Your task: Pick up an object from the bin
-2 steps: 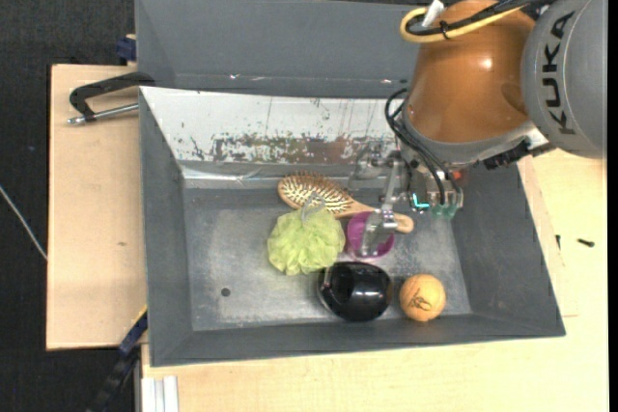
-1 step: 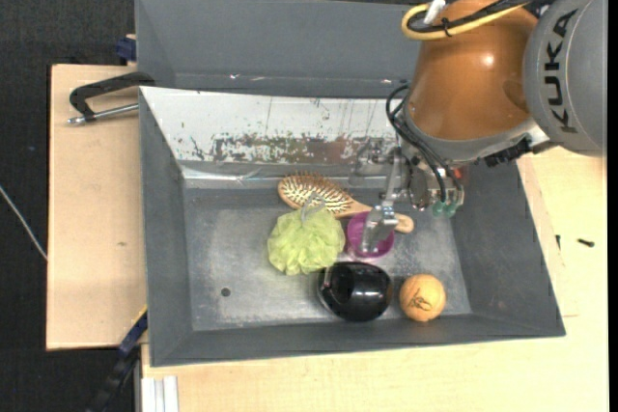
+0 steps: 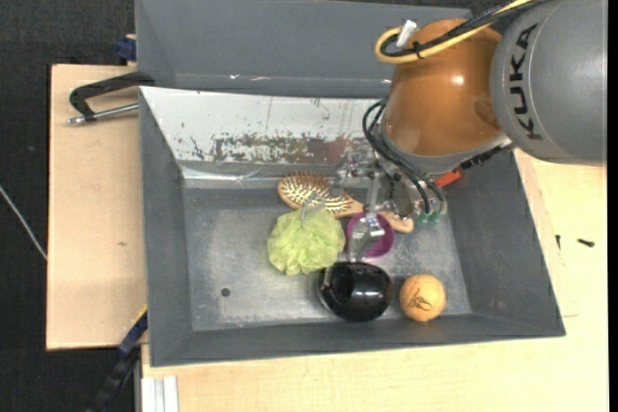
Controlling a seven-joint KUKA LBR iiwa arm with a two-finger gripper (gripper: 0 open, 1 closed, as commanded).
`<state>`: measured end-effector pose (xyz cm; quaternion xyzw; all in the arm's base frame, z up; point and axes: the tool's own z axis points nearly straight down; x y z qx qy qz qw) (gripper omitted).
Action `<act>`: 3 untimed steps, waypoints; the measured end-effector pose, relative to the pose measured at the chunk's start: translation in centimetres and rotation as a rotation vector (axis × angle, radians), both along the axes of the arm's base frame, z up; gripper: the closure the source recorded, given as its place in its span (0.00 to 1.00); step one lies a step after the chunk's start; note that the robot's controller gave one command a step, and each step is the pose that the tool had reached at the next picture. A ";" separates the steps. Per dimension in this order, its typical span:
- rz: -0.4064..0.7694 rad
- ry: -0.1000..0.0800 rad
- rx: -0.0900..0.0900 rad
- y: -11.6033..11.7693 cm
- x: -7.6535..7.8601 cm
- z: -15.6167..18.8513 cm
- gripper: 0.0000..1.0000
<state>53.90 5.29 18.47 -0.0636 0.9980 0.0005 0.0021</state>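
Note:
My gripper (image 3: 375,196) hangs low in the right middle of the bin, under the orange wrist cover. Directly below it lies a small shiny purple rounded thing (image 3: 373,237). A wooden hairbrush (image 3: 311,192) lies just left of the gripper, bristles up, and its handle runs right beneath the gripper. A light green mesh bath sponge (image 3: 304,242) sits to the left of the purple thing and touches it. A glossy black rounded thing (image 3: 355,291) lies just in front of the purple one.
An orange ball (image 3: 422,295) rests near the front wall, right of the black thing. The arm and its cables cover the bin's back right corner. Bare floor stretches across the bin's left third.

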 end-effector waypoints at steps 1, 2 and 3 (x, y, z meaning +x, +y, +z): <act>0.328 -0.002 -0.001 3.1 1.8 -1.7 0.00; 0.402 0.001 0.000 3.0 2.7 -4.0 0.00; 0.517 -0.013 -0.001 2.3 3.1 -8.7 0.00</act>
